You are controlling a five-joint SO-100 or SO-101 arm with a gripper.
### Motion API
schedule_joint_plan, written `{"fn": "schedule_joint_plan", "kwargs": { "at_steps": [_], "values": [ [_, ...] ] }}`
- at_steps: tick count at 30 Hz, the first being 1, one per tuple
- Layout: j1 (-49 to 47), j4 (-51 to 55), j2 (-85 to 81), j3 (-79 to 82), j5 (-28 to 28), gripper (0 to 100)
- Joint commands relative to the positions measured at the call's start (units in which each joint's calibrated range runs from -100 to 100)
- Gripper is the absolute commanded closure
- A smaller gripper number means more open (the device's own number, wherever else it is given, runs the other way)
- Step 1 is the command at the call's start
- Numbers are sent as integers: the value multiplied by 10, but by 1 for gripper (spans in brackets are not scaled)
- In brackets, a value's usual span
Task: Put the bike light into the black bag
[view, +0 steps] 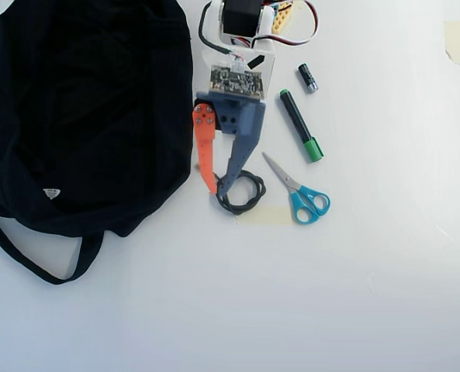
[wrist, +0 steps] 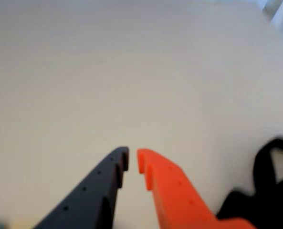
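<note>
1. You'll find the black bag (view: 82,108) filling the upper left of the overhead view: big, floppy, dark fabric lying flat and crumpled. A small white label (view: 51,193) sits near its lower edge, and a long strap handle (view: 28,260) loops out at the lower left.
2. In the wrist view, a blurred part of the bag (wrist: 267,200) shows at the lower right.
3. You can't make out the bike light in either view.

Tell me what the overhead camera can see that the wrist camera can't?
Only the overhead view shows the whole black bag, the coiled black cable, scissors, green marker and small black-and-silver cylinder. Only the wrist view shows the fingertips close up, nearly touching, nothing between them. Both show the gripper and white table. Neither shows the bike light clearly.
</note>
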Motion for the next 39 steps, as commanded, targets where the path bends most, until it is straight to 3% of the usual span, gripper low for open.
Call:
{"fn": "schedule_joint_plan", "kwargs": {
  "at_steps": [1, 5, 12, 20, 31, 39],
  "values": [
    [5, 95, -15, 7, 3, 98],
    [5, 193, -21, 0, 3, 98],
    [1, 275, -58, 10, 16, 98],
    [6, 393, -70, 10, 172, 98],
    [28, 462, -60, 12, 395, 97],
    [51, 491, -57, 46, 482, 97]
  ]
}}
